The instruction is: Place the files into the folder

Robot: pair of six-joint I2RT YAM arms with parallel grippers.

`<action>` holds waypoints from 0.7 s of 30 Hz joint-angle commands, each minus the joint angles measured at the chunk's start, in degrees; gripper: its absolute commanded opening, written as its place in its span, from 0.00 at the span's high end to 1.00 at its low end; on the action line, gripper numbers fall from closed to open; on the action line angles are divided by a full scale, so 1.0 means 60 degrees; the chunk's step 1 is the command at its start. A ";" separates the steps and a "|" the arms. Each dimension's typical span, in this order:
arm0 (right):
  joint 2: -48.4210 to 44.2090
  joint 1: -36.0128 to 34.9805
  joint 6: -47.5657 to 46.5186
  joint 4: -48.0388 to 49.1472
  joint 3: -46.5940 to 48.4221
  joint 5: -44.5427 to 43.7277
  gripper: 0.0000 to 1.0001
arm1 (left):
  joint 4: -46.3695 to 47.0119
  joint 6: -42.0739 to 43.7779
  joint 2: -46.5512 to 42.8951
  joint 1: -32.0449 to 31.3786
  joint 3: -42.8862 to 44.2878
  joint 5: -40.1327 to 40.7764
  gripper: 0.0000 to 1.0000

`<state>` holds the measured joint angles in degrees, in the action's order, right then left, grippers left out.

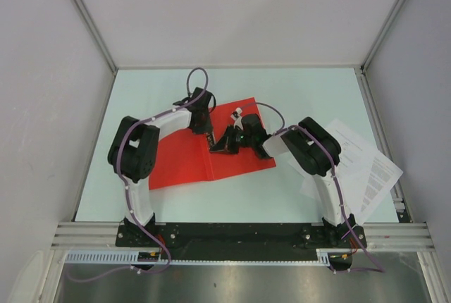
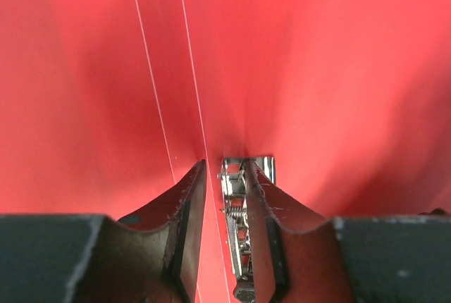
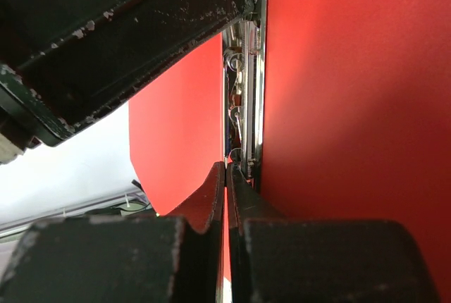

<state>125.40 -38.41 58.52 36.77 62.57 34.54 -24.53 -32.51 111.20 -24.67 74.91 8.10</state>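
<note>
The red folder (image 1: 180, 158) lies open on the table, its spine running down the middle. A metal clip (image 2: 232, 176) sits along the spine; it also shows in the right wrist view (image 3: 246, 70). My left gripper (image 1: 208, 137) points down at the spine, its jaws a little apart astride the clip (image 2: 224, 169). My right gripper (image 1: 220, 146) is shut, and its tips (image 3: 226, 168) touch the near end of the clip. The files (image 1: 359, 162), white printed sheets, lie fanned out at the right, behind my right arm.
Grey walls enclose the pale table (image 1: 296, 91) on three sides. A metal rail (image 1: 239, 234) runs along the near edge. My left gripper's fingers (image 3: 127, 28) hang close above the right one, so the two crowd each other at the spine.
</note>
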 commanded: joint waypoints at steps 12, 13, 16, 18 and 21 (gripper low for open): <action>0.0134 0.0206 0.0163 0.0814 -0.0451 0.0365 1.00 | 0.1364 -0.0499 -0.1670 -0.0254 -0.1498 0.0408 0.52; 0.0149 0.0206 0.0178 0.0843 -0.0466 0.0366 1.00 | 0.1379 -0.0557 -0.1745 -0.0254 -0.1572 0.0466 0.52; 0.0193 0.0206 0.0221 0.1004 -0.0525 0.0453 1.00 | 0.1525 -0.0616 -0.1907 -0.0254 -0.1748 0.0452 0.56; 0.0251 0.0206 0.0280 0.1121 -0.0540 0.0541 1.00 | 0.1598 -0.0675 -0.1878 -0.0254 -0.1821 0.0321 0.62; 0.0369 0.0221 0.0412 0.1385 -0.0555 0.0716 1.00 | 0.1658 -0.0792 -0.1630 -0.0254 -0.1779 0.0174 0.62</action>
<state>126.13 -37.36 60.10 42.24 59.86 36.99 -17.02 -35.33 102.32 -25.91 64.47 10.04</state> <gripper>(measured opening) 0.010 0.382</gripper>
